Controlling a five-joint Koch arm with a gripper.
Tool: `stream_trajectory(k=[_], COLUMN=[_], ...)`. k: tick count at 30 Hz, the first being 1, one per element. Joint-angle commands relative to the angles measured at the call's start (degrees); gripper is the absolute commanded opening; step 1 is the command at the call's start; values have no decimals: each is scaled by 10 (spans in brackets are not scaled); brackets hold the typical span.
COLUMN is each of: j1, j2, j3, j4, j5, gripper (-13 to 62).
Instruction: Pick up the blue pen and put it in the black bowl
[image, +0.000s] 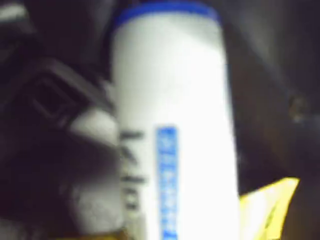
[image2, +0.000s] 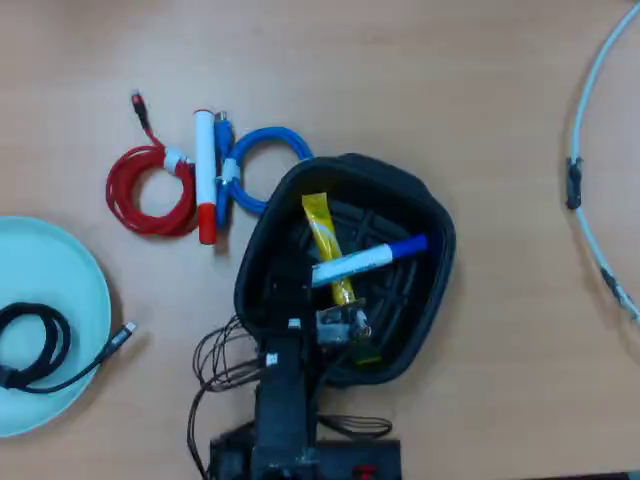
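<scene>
The blue pen (image2: 365, 260) lies slanted over the black bowl (image2: 425, 300), its blue cap toward the bowl's right wall and its white barrel crossing a yellow stick packet (image2: 322, 228). My gripper (image2: 306, 276) reaches into the bowl from the lower edge and is at the pen's left end, dark against the dark bowl. In the wrist view the blue pen (image: 172, 125) fills the middle of the frame, blurred and very close. A dark finger (image: 55, 100) presses against its left side. The jaws appear shut on the barrel.
A white marker with a red cap (image2: 206, 175) lies between a red cable coil (image2: 145, 190) and a blue cable coil (image2: 262, 165), left of the bowl. A pale teal plate (image2: 70, 290) holding a black cable sits at the far left. A light blue cable (image2: 590, 150) runs along the right edge.
</scene>
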Motion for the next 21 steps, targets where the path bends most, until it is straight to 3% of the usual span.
stream_trajectory(k=[1, 7, 13, 21], j1=[1, 0, -14, -146], j2=[52, 50, 54, 54], j3=[-118, -359, -419, -443], j4=[174, 507, 584, 674], j5=[11, 60, 63, 164], gripper=[280, 284, 289, 290])
